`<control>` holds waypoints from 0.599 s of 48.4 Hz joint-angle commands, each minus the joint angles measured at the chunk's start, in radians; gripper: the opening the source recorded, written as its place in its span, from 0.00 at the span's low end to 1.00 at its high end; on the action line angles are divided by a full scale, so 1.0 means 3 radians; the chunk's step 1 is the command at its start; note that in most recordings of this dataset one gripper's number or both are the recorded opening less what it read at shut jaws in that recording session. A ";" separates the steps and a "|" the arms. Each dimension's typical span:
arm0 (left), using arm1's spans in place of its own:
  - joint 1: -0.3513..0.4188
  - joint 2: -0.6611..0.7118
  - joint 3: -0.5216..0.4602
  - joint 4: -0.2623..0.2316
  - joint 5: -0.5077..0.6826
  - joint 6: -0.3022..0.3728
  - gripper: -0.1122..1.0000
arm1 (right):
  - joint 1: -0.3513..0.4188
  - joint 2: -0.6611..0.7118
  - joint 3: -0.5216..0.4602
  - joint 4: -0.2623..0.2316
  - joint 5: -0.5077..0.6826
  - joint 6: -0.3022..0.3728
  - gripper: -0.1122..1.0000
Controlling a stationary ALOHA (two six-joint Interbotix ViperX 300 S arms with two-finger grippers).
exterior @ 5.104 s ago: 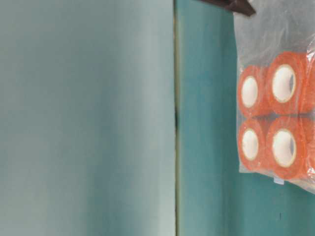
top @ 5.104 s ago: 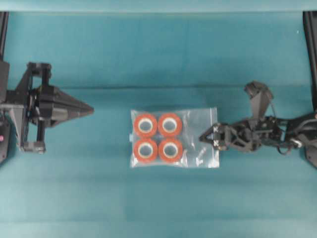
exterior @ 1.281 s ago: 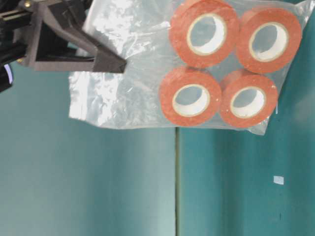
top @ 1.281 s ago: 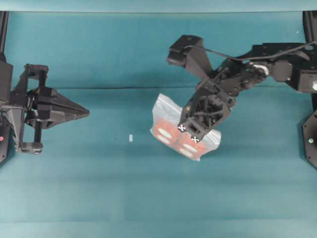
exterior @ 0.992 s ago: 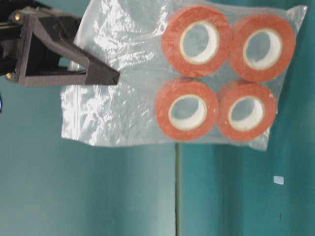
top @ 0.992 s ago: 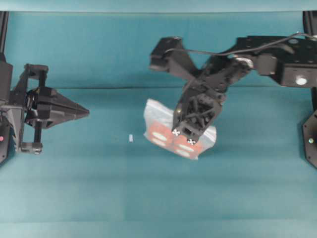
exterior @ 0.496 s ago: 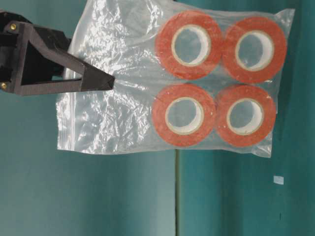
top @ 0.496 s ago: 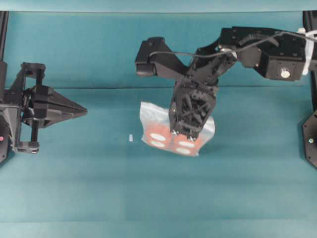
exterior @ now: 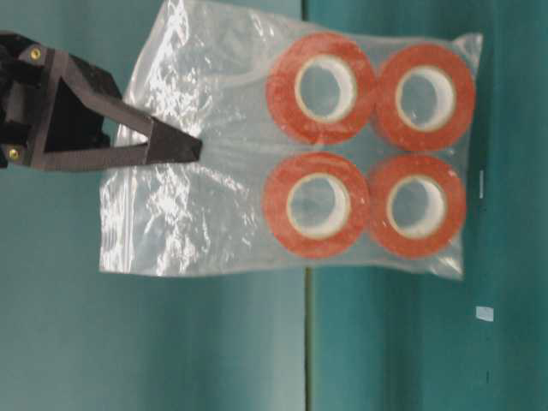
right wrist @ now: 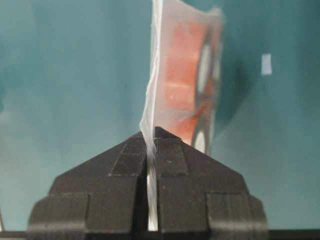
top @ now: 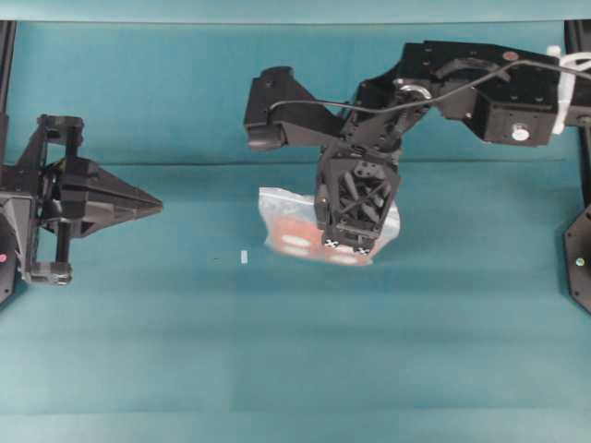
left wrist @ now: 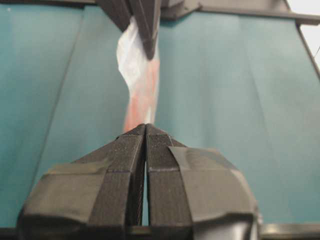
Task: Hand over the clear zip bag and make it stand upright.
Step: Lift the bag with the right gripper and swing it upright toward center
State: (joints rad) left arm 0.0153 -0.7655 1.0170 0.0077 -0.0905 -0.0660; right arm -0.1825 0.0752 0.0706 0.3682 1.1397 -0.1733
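Observation:
The clear zip bag (top: 288, 233) holds orange-red rolls (exterior: 317, 205) with white cores. It hangs from my right gripper (top: 346, 246), which is shut on the bag's empty plastic end, away from the rolls. In the table-level view the gripper's tip (exterior: 190, 147) pinches the crinkled film (exterior: 171, 214). In the right wrist view the film runs between the shut jaws (right wrist: 151, 132) and the bag (right wrist: 185, 75) hangs edge-on. My left gripper (top: 159, 205) is shut and empty at the left, well apart from the bag. In the left wrist view (left wrist: 145, 127) it points at the bag (left wrist: 137, 75).
A small white scrap (top: 244, 257) lies on the teal cloth left of the bag; it also shows in the table-level view (exterior: 485, 313). A fold line (top: 203, 164) crosses the cloth. The right arm (top: 443, 88) reaches in from the upper right.
My right gripper has carried the bag a little to the left and turned, so the bag shows more edge-on from above. The left arm has barely moved.

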 commanded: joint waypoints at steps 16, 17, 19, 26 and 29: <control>0.0005 -0.0005 -0.0036 0.0005 -0.0036 -0.0112 0.09 | 0.0005 0.0092 -0.0215 -0.0031 0.0010 -0.0179 0.11; 0.0005 -0.0005 -0.0041 0.0005 -0.0036 -0.0107 0.09 | 0.0010 0.0097 -0.0215 -0.0036 0.0010 -0.0179 0.11; 0.0010 -0.0005 -0.0036 0.0005 -0.0036 -0.0102 0.09 | 0.0010 0.0102 -0.0215 -0.0041 0.0010 -0.0184 0.11; 0.0010 -0.0005 -0.0036 0.0005 -0.0015 -0.0112 0.09 | 0.0026 0.0138 -0.0215 -0.0082 0.0020 -0.0235 0.11; 0.0010 0.0005 -0.0036 0.0010 0.0020 -0.0118 0.09 | 0.0031 0.0148 -0.0215 -0.0082 0.0026 -0.0286 0.11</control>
State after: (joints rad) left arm 0.0169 -0.7655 1.0170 0.0077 -0.0874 -0.0997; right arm -0.1810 0.1289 0.0276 0.3421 1.1474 -0.2362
